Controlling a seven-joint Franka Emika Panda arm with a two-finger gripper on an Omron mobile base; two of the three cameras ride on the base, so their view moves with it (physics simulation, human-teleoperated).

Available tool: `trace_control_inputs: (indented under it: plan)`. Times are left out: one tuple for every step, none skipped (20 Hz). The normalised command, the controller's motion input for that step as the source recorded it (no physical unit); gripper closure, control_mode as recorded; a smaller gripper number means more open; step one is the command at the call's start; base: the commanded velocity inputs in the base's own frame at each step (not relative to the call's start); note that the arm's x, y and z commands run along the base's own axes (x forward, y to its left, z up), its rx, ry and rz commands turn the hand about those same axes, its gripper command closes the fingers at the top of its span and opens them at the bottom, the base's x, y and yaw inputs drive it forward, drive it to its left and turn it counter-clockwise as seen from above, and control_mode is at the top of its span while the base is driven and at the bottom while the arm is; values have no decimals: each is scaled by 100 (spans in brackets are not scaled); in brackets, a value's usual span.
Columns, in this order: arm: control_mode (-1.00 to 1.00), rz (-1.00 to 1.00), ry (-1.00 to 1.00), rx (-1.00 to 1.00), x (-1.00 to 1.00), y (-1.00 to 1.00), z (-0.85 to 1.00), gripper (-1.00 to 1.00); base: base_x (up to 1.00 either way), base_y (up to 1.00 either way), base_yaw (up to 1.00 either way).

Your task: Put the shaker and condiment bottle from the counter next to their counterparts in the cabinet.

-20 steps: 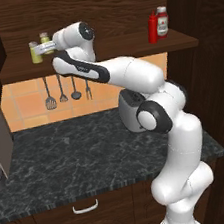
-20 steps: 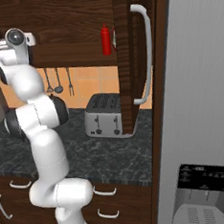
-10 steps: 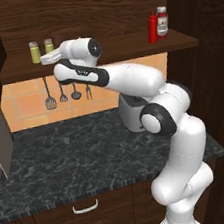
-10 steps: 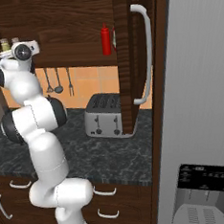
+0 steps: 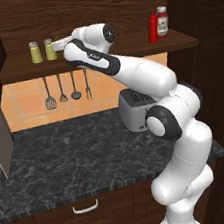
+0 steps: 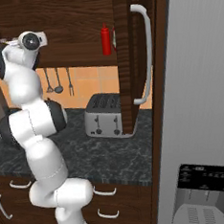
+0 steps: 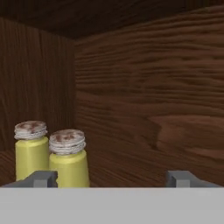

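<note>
Two shakers side by side on the shelf — gripper empty

Two yellow-green silver-capped shakers stand touching in the dark wooden cabinet; the gripper — fingers spread wide, holding nothing — hangs just beside them. The all-red squeeze bottle stands beside the white-labelled bottle.

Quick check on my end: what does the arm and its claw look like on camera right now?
The arm is glossy white, built of rounded tubular links with dark grey-black joint rings and round end caps. The claw is small, with two squared dark grey finger tips. No cables are visible.
</note>
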Motion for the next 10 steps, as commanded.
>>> trace_control_inputs:
  plan:
    - [-100, -1, 12, -6, -95, -56, 100, -100, 0, 0, 0]
    - [-100, 0, 11, -11, -100, -61, 100, -100, 0, 0, 0]
    - [-100, 0, 13, -19, -100, -61, 98, -100, 0, 0, 0]
    - [-100, 0, 13, -22, -100, -56, 91, -100, 0, 0, 0]
    - [-100, 0, 10, -20, -100, -56, 84, -100, 0, 0, 0]
    - [-100, 0, 5, -17, -100, -55, 70, -100, 0, 0, 0]
    - [-100, 0, 0, -14, -100, -55, 53, -100, 0, 0, 0]
    - [-100, 0, 0, -12, -100, -66, 48, -100, 0, 0, 0]
    - [-100, 0, -2, -11, -100, -82, 46, -100, 0, 0, 0]
    - [-100, 5, -5, -11, -100, -91, 37, -100, 0, 0, 0]
